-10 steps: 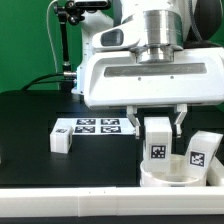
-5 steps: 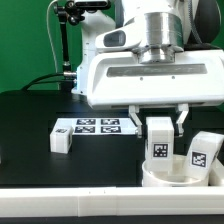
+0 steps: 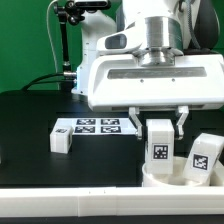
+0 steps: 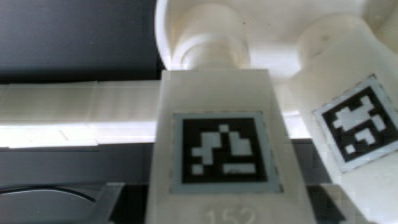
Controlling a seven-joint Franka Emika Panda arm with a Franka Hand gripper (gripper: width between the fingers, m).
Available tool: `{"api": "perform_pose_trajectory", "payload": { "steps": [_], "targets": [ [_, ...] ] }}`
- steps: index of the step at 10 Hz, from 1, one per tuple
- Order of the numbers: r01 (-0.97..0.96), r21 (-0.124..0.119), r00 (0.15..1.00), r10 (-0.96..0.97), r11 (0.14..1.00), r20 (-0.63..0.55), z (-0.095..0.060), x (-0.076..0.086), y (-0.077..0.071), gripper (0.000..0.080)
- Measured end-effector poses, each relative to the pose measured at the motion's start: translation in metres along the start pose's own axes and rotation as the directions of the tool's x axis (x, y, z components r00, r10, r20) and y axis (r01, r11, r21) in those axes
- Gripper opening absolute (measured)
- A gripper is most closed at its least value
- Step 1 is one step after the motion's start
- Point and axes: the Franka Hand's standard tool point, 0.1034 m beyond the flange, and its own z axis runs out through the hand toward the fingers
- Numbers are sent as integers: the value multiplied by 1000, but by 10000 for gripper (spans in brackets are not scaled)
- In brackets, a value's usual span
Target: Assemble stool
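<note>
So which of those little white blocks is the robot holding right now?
Find the robot's big white gripper; below it sits the round white seat disc. The held leg is the upright tagged block between its fingers, over the disc. The neighbour leg to the exterior view's right stands tilted and ungripped; a third leg lies apart beside the marker board.

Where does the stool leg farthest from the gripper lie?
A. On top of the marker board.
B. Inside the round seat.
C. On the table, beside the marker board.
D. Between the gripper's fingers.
C: this leg lies on the black table beside the marker board, at its end on the exterior view's left.
</note>
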Motion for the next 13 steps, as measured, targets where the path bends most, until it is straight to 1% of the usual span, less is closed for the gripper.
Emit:
{"api": "perform_pose_trajectory", "payload": {
  "steps": [1, 2, 3, 4, 5, 6, 7, 9, 10, 11, 13],
  "targets": [
    [0, 0, 1000, 0, 1000, 0, 0, 0, 0, 339],
    [0, 0, 1000, 0, 1000, 1, 0, 0, 0, 505],
    [0, 1, 1000, 0, 1000, 5, 0, 0, 0, 505],
    [-4, 5, 1000, 4, 1000, 11, -5, 6, 0, 618],
    [-7, 7, 1000, 7, 1000, 5, -10, 12, -1, 640],
    [-9, 10, 1000, 9, 1000, 9, -13, 14, -1, 640],
    [-19, 13, 999, 18, 1000, 26, -18, 20, 2, 648],
    [-47, 20, 997, 45, 999, 57, -32, 36, 11, 649],
    [-51, 22, 997, 50, 998, 56, -35, 41, 13, 649],
    [-48, 21, 997, 47, 999, 61, -32, 37, 12, 649],
    [-49, 21, 997, 47, 999, 62, -32, 37, 12, 649]
  ]
}}
